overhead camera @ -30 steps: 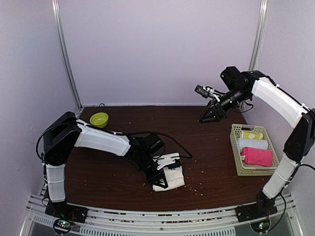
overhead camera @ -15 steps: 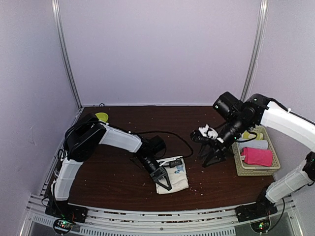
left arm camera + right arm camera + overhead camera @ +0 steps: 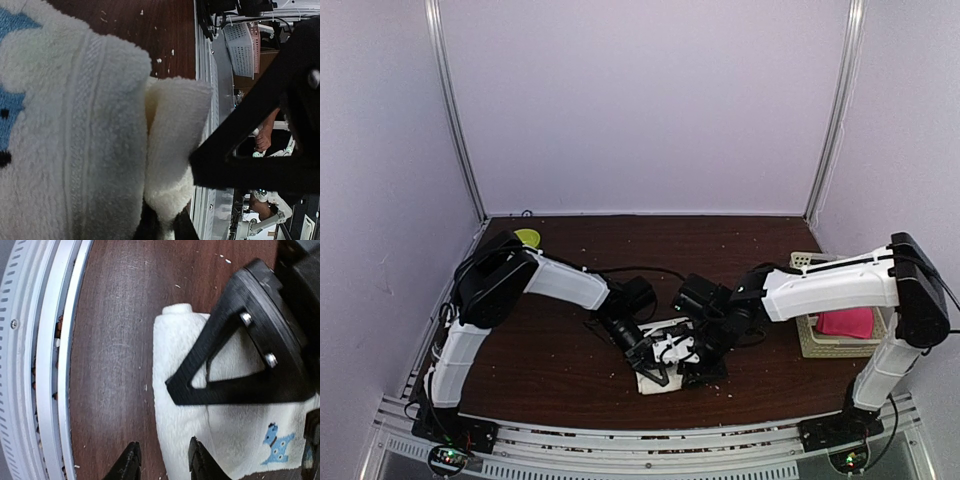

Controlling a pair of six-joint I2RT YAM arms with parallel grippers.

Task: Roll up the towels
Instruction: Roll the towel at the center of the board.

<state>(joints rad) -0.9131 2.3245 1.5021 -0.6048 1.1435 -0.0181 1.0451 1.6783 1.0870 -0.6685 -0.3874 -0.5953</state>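
Note:
The cream towel [image 3: 655,385] lies on the table near its front edge, with a small blue mark [image 3: 277,442] on it. My left gripper [image 3: 655,368] is shut on a raised fold of this towel [image 3: 75,125], which is pinched between the fingertips [image 3: 162,227]. My right gripper [image 3: 692,368] is down at the same towel and open [image 3: 164,450]. One of its tips is over bare wood, the other over the cloth [image 3: 230,440], straddling the towel's edge. The pink towel [image 3: 845,323] lies in the basket at the right.
A cream slatted basket [image 3: 830,350] stands at the right edge, partly under the right arm. A yellow-green bowl [image 3: 527,237] shows at the back left behind the left arm. A black cable [image 3: 620,270] runs across the table. The white front rail [image 3: 65,365] is close to the towel.
The right arm has swung from the back right down to the cream towel, and its jaws have narrowed. The left gripper keeps its pinch on the towel, which has shifted slightly.

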